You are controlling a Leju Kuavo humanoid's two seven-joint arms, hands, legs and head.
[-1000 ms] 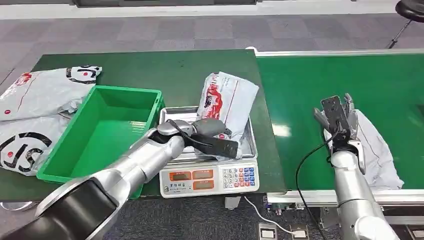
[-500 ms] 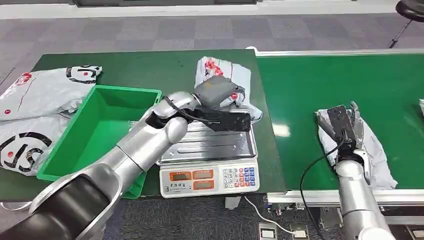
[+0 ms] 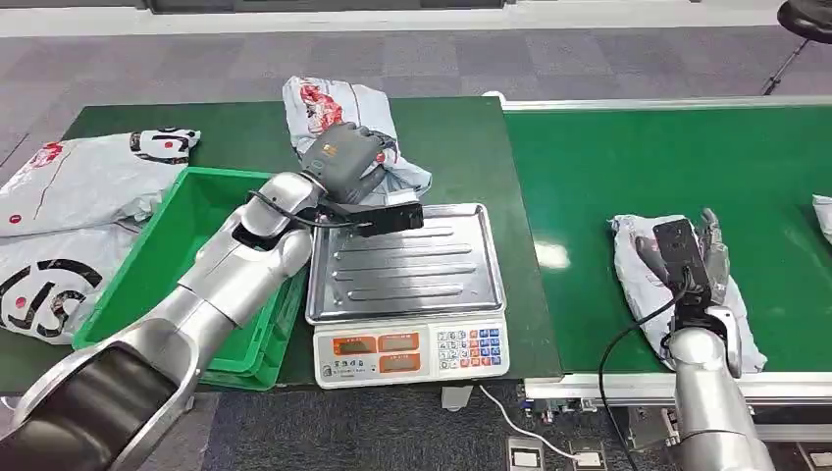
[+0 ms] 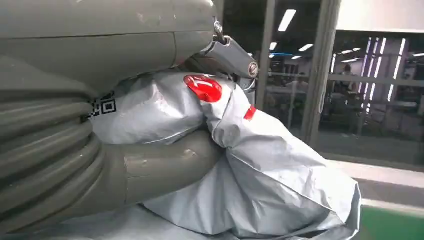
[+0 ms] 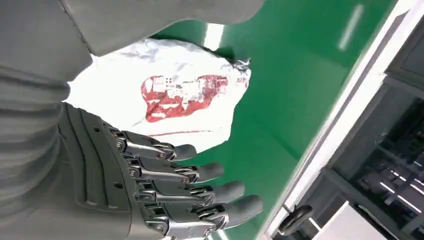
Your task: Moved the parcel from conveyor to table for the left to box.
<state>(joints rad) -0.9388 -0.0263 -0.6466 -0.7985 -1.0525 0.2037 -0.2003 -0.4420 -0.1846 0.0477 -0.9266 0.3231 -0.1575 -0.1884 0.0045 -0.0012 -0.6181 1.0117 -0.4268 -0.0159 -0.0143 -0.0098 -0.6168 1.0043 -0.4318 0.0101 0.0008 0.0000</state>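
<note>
Head view: left hand (image 3: 338, 167) clamps crumpled grey plastic parcel (image 3: 345, 123) beyond green plastic crate (image 3: 167, 270); lower inside before releasing.

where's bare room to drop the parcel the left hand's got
Free: the green bin, the scale tray, and table behind the bin. Crowded: bags left of the bin. The left hand holds the parcel.

We note the left hand (image 3: 338, 162) lifts its gripped parcel (image 3: 343, 113) off the scale tray (image 3: 407, 265), toward the green bin (image 3: 186, 265); the right hand (image 3: 692, 257) lowers over the conveyor parcel (image 3: 643, 265).
</note>
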